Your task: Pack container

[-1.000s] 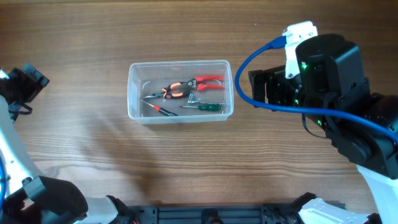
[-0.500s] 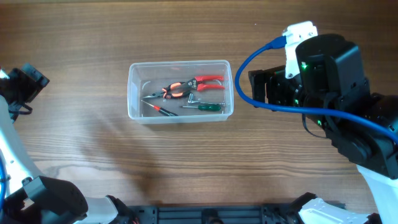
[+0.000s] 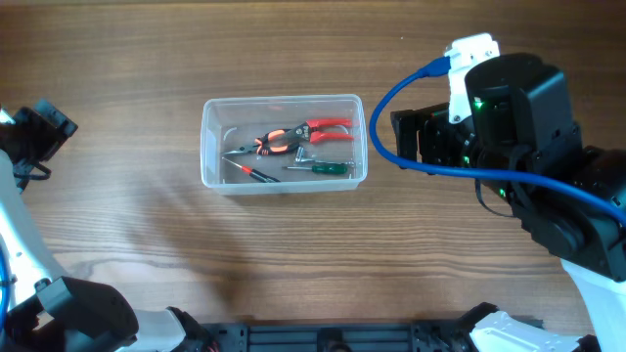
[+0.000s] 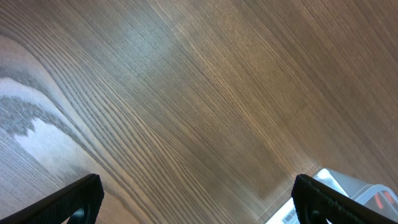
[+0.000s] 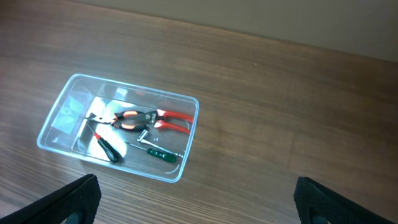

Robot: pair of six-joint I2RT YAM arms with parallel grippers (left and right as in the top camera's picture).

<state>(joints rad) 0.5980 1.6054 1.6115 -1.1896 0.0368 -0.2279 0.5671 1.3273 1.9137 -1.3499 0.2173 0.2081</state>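
Observation:
The container (image 3: 284,99), a clear plastic tub, sits on the wooden table at centre. It holds red-handled pliers (image 3: 298,135), a green-handled screwdriver (image 3: 325,168) and a black-and-red screwdriver (image 3: 256,173). The right wrist view shows the container (image 5: 189,140) from above with the pliers (image 5: 149,118) and the green-handled screwdriver (image 5: 163,155) inside. My right gripper (image 5: 199,205) is open and empty, right of the tub and apart from it. My left gripper (image 4: 199,205) is open and empty over bare wood at the far left. A corner of the container (image 4: 341,182) shows at its lower right.
A blue cable (image 3: 391,127) loops off the right arm (image 3: 518,127), close to the tub's right end. The left arm (image 3: 39,132) sits at the table's left edge. The wooden table (image 3: 293,264) stretches around the tub.

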